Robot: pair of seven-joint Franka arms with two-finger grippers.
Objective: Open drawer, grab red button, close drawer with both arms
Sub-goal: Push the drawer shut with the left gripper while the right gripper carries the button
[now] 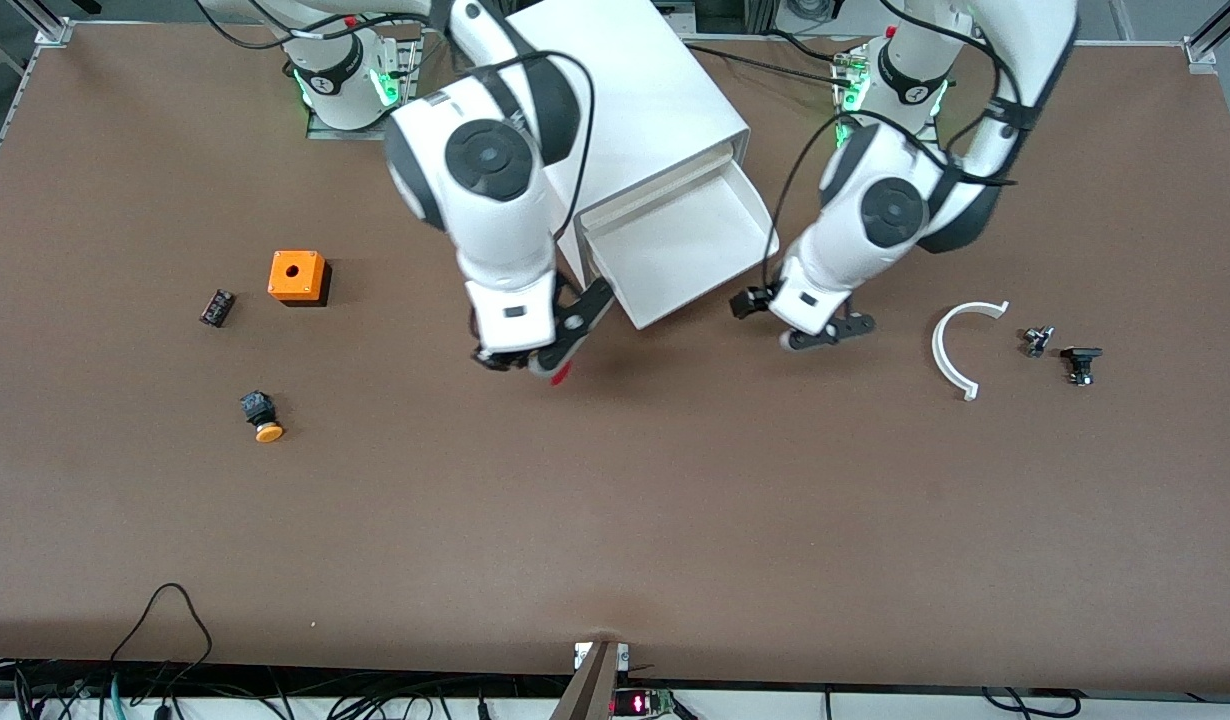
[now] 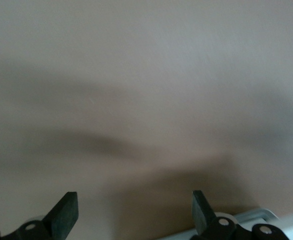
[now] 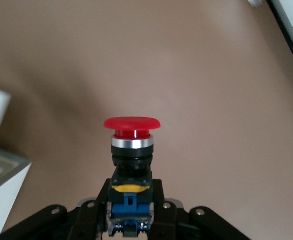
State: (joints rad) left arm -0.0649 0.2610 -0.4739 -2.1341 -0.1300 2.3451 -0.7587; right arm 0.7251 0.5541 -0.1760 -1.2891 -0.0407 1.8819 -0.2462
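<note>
The right gripper (image 1: 537,362) is clamped on the black body of the red-capped button (image 3: 132,131), holding it in the air over bare table just beside the open drawer's front corner, cap pointing away from the wrist. Gripping the body rather than the cap likely keeps the part steady and the cap unpressed. The drawer (image 1: 687,248), the top tray of the white cabinet (image 1: 630,110), stands pulled out and shows empty, so the retrieval step appears done and closing remains. The left gripper (image 1: 813,333) hangs low over the table beside the drawer's other front corner, fingers (image 2: 64,212) apart and holding nothing, a position judged convenient for pushing the drawer front inward. The work surface is a matte brown table (image 1: 615,520). Toward the right arm's end lie an orange cube (image 1: 297,276), a small black component (image 1: 216,306) and an orange-capped button (image 1: 262,416); toward the left arm's end lie a white curved bracket (image 1: 950,352) and two small dark parts (image 1: 1060,352). Cables run along the table edge nearest the front camera.
</note>
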